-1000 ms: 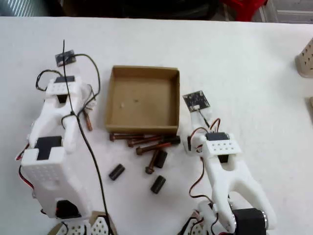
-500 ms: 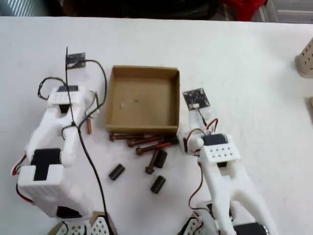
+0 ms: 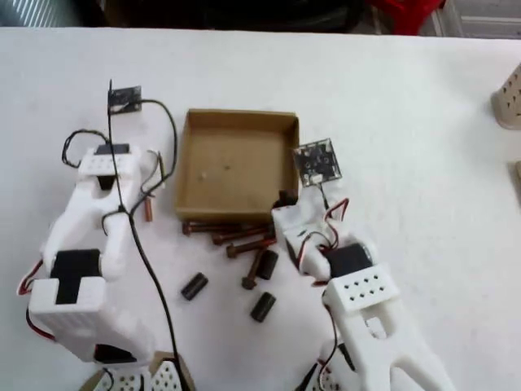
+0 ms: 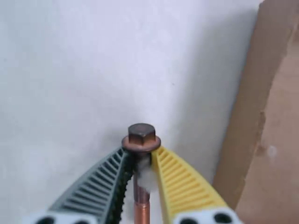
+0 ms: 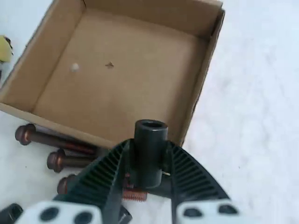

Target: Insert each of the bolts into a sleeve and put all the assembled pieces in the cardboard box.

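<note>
While a bolt [image 4: 141, 135] is clamped in the left gripper [image 4: 141, 154] left of the cardboard box [image 3: 237, 118] and a sleeve [image 5: 150, 135] in the right gripper [image 5: 149, 151] by its near right corner, their axes should be lined up.

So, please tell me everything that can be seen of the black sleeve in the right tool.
The black sleeve is a short, matt, dark cylinder with a round open bore at the end that shows. The right tool is shut on it: two black ribbed fingers press its sides, and its open end sticks out past their tips. It is held off the table, close to a wall of the cardboard box, over the loose bolts.
</note>
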